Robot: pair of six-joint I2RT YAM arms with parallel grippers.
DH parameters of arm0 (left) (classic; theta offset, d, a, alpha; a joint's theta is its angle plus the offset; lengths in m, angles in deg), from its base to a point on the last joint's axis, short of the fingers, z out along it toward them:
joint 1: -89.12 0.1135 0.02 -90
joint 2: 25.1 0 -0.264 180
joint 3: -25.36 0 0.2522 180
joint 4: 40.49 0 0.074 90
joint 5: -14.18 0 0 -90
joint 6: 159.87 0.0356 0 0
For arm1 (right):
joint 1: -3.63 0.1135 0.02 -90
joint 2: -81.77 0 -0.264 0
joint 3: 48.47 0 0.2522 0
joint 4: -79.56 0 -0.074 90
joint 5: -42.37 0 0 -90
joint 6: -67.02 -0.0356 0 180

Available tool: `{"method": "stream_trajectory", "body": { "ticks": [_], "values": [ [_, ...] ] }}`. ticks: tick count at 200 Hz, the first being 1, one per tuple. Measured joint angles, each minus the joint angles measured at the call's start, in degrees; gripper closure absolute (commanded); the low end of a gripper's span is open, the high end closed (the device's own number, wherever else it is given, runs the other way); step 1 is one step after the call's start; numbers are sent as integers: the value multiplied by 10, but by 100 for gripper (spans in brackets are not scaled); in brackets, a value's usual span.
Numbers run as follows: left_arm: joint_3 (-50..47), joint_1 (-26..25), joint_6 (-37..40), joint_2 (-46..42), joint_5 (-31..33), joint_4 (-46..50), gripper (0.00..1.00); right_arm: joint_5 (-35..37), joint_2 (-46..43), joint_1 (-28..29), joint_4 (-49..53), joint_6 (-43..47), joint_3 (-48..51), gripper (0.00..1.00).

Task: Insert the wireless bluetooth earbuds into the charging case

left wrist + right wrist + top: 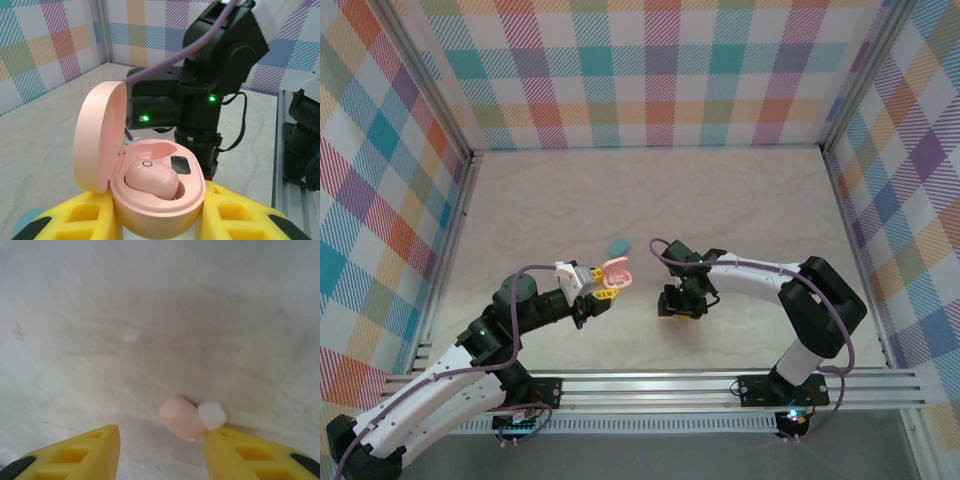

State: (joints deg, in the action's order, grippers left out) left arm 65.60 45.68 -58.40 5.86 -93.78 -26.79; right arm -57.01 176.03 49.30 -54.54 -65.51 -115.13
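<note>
My left gripper (160, 222) is shut on the pink charging case (157, 202), held above the table with its lid (97, 135) open. One pink earbud (150, 179) sits in the case's near socket; the far socket (155, 149) is empty. From above, the case (615, 272) is at the left gripper's (600, 287) tip, just left of my right gripper (678, 305). The right gripper (162, 442) stands open, low over the table. A second pink earbud (180, 417) with a white tip (212, 415) lies on the table against the inside of the right-hand finger (250, 450).
A small light blue piece (618, 244) lies on the table behind the case. The right arm's black wrist (200, 100) looms close behind the held case. Patterned walls (650, 70) enclose the table on three sides, and a metal rail (720, 385) runs along the near edge.
</note>
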Motion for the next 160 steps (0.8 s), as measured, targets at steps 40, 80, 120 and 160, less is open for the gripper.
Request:
{"method": "stream_trajectory", "body": {
  "ticks": [40,80,120,160],
  "values": [
    [0,0,2,-12,8,4,78,2,50,-7,-2,37,-66,52],
    [0,0,4,-25,14,23,77,4,71,-7,3,60,-100,52],
    [0,0,6,-30,20,30,77,17,71,-7,18,71,-105,53],
    [0,0,10,-30,22,30,77,24,71,-7,27,71,-105,56]
  ]
}}
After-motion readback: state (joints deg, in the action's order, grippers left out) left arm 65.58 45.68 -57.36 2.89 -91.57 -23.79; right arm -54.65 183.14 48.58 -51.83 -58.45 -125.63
